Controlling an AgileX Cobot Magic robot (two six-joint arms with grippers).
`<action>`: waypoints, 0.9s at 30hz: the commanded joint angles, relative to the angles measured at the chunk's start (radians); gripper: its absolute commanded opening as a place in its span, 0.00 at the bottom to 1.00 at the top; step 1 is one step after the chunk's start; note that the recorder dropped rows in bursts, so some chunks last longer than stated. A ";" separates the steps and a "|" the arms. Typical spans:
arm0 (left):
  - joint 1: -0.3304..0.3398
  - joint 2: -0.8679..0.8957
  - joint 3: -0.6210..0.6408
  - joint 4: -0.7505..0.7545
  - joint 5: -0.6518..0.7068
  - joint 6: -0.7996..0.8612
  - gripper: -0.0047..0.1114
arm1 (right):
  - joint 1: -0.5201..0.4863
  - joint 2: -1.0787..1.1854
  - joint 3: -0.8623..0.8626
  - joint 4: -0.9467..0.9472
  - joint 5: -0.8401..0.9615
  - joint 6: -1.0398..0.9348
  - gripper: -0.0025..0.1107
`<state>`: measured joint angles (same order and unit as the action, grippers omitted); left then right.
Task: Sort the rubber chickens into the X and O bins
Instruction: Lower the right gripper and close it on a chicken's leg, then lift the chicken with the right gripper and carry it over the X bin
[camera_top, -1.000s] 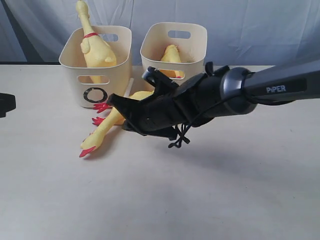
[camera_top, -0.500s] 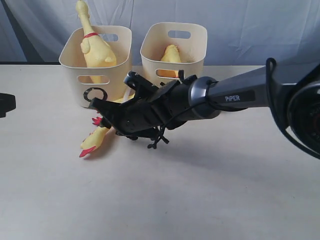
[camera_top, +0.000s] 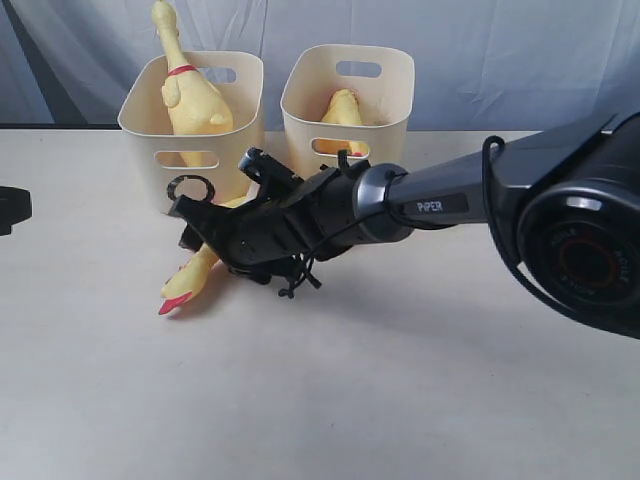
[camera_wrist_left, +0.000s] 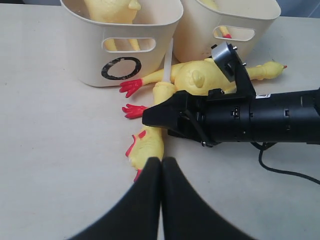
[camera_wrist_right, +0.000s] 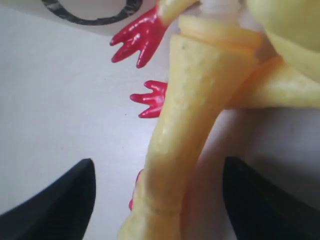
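Two yellow rubber chickens lie overlapping on the table in front of the O bin (camera_top: 190, 150). One has its red-combed head (camera_top: 178, 290) toward the near left. The other's red feet (camera_wrist_left: 131, 86) point at the O bin. My right gripper (camera_top: 195, 222) reaches across, open, its fingers straddling the first chicken's long neck (camera_wrist_right: 185, 140) without touching it. My left gripper (camera_wrist_left: 161, 167) is shut and empty, well above the table at the far left. A third chicken (camera_top: 190, 95) stands in the O bin. Another chicken (camera_top: 342, 108) lies in the second bin (camera_top: 385, 100), whose mark is hidden.
The two bins stand side by side at the back of the table against a blue-grey cloth. The right arm (camera_top: 440, 200) stretches from the right across the middle, with a loose black cable (camera_wrist_left: 280, 167) under it. A dark part of the left arm (camera_top: 12, 208) shows at the left edge.
My right gripper has moved left and lower, from above the chickens' bodies to the neck near the O bin. The chickens and bins have stayed put.
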<state>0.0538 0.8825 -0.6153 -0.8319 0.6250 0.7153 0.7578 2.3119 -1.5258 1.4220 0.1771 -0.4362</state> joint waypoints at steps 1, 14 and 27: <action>-0.006 -0.008 0.007 -0.010 0.003 0.003 0.04 | 0.000 0.035 -0.026 0.050 -0.007 -0.004 0.61; -0.006 -0.008 0.007 -0.011 0.003 0.003 0.04 | 0.000 0.088 -0.085 0.094 0.070 -0.004 0.15; -0.006 -0.008 0.007 -0.011 0.003 0.003 0.04 | 0.000 0.064 -0.085 0.106 0.091 -0.004 0.06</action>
<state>0.0538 0.8825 -0.6153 -0.8319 0.6250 0.7153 0.7578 2.4009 -1.6080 1.5384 0.2526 -0.4310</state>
